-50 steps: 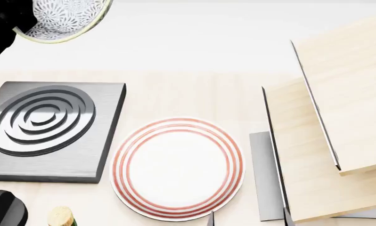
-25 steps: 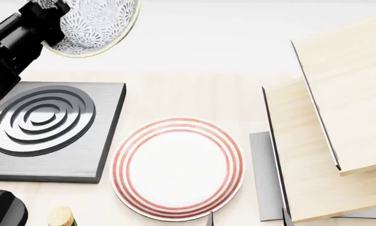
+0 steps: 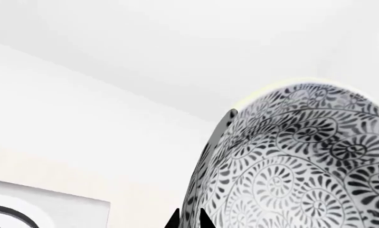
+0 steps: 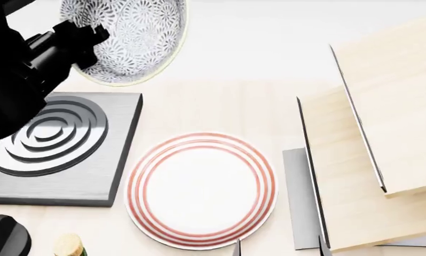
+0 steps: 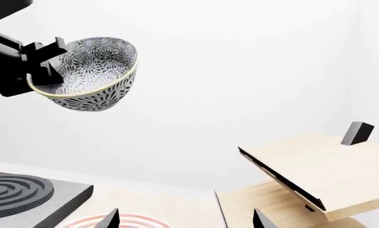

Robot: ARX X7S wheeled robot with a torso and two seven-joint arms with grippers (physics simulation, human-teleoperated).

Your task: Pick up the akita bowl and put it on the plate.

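Observation:
The akita bowl [image 4: 134, 37], grey-and-white floral with a cream rim, hangs in the air tilted, beyond the stove's far right corner. My left gripper [image 4: 81, 40] is shut on its rim at the left side. In the left wrist view the bowl [image 3: 303, 161] fills the lower right of the frame, its wall pinched in my left gripper [image 3: 188, 222]. The right wrist view shows the bowl [image 5: 91, 76] held high. The white plate [image 4: 200, 191] with red rings lies bare on the table, nearer than the bowl and to its right. My right gripper [image 4: 279, 249] is open by the plate's near right; the right wrist view shows this gripper [image 5: 184, 222] above the plate [image 5: 129, 222].
A dark grey square stove [image 4: 53, 144] with raised rings sits left of the plate. Slanted wooden boards [image 4: 384, 133] and a grey mat [image 4: 298, 197] stand on the right. A black knob-like object [image 4: 3, 237] and a cork [image 4: 68, 245] are at the near left.
My left arm has carried the bowl rightward and nearer in the head view, from the far left corner toward the plate. The plate, the stove and the right gripper's tips have not moved.

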